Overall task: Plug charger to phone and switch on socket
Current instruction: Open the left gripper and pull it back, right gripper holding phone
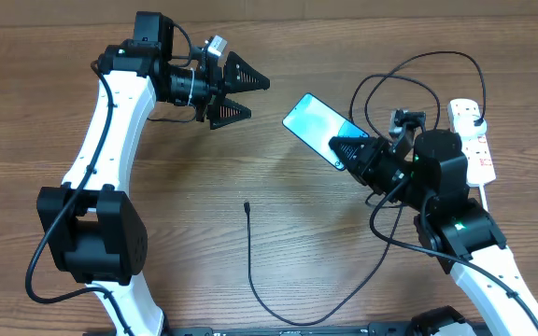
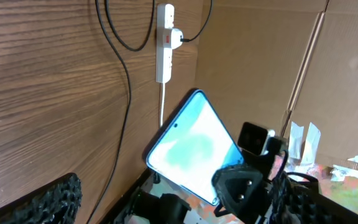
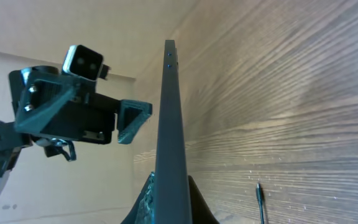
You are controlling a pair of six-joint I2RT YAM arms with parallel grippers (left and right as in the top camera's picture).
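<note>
Altogether one phone (image 1: 311, 119), one charger (image 1: 251, 247), one socket (image 1: 475, 142).

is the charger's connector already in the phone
No, the charger's connector tip lies loose on the table, apart from the phone held in the right gripper.

The worktop (image 1: 54, 112) is matt brown wood with visible grain. The phone (image 1: 311, 119) screen is glossy glass. The socket (image 1: 475, 140) is smooth white plastic, the charger (image 1: 251, 252) cable matt black.
</note>
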